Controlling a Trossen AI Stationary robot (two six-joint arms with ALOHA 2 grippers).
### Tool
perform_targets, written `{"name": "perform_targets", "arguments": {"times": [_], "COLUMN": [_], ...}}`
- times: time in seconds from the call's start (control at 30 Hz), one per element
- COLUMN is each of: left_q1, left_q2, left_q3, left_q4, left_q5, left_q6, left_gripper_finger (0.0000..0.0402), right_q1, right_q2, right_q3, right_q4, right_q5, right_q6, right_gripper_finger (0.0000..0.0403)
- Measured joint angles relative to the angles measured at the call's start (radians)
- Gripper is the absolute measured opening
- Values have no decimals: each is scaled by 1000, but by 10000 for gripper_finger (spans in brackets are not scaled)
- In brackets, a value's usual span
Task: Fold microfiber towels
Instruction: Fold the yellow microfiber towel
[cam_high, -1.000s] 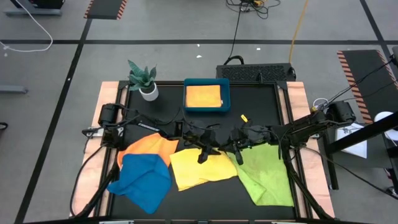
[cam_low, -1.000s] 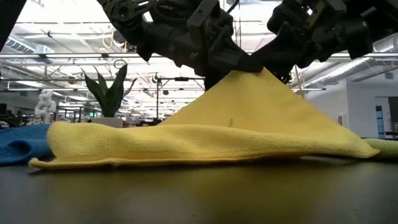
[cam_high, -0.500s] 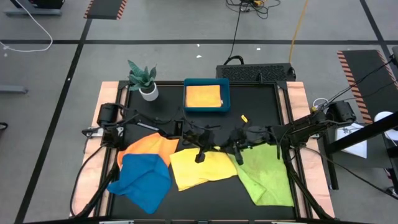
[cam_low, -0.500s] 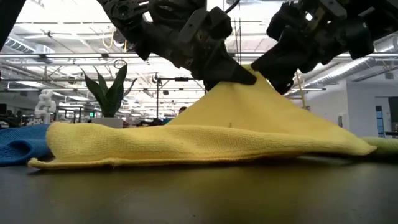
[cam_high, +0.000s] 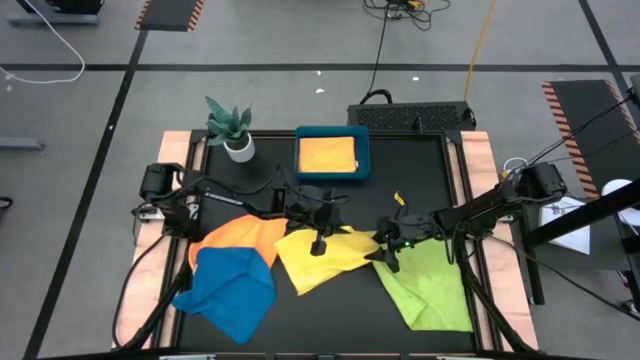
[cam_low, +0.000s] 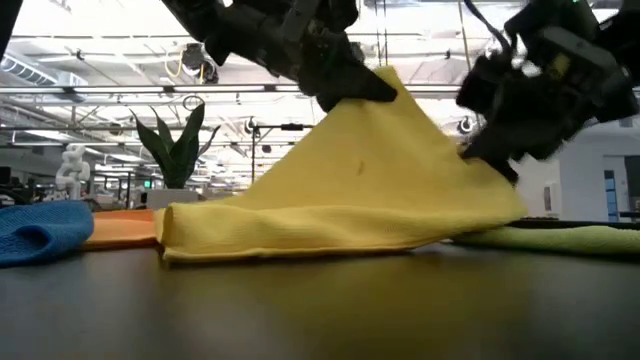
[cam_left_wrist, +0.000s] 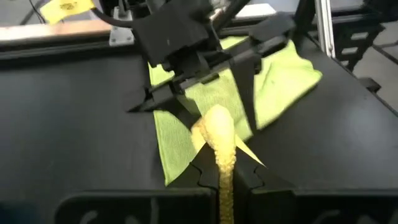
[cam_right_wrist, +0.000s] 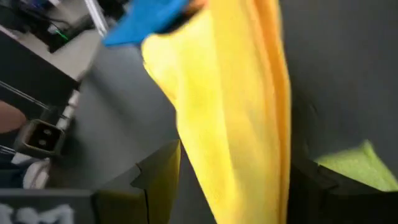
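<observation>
Left gripper (cam_high: 318, 243) and right gripper (cam_high: 385, 254) reach inward, only the left one's fingers pinching the soft, nubby yellow towel (cam_high: 320, 258), tented at the black worktop's (cam_high: 420, 170) centre, toward 6 o'clock.

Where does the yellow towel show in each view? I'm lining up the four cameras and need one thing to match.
High view: the yellow towel lies mid-table, between the orange towel and the lime green towel.
Low view: it rises as a peak at centre, lifted by the left arm.
Left wrist view: a pinched yellow fold hangs between that arm's jaws.
Right wrist view: a broad yellow sheet fills the middle.
Shared landmark: the lime green towel beside it.
</observation>
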Motion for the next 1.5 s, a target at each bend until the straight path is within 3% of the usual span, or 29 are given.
{"name": "perform_targets", "arguments": {"times": [0.17, 0.27, 0.47, 0.8, 0.97, 1.3, 1.5], "left_q1": [6, 6, 3, 2, 1, 1, -4], "left_q2": [-36, -63, -97, -104, -104, -104, -118], "left_q3": [4, 0, 4, 2, 2, 2, 1], "left_q4": [-28, -105, -122, -124, -124, -126, -120], "left_q5": [-24, -45, -72, -77, -77, -77, -83], "left_q6": [15, 23, 31, 24, 21, 19, -5], "left_gripper_finger": [9, 4, 5, 4, 8, 4, 7], "right_q1": [29, 47, 92, 134, 151, 207, 234], "right_q2": [0, -2, 1, 39, 111, 165, 164], "right_q3": [-51, -109, -259, -248, -240, -240, -240], "right_q4": [59, 200, 488, 513, 544, 657, 843], "right_q5": [76, 114, 306, 365, 448, 496, 492], "right_q6": [14, 13, 34, 25, 33, 0, -110], "right_gripper_finger": [198, 183, 148, 118, 112, 14, 3]}}
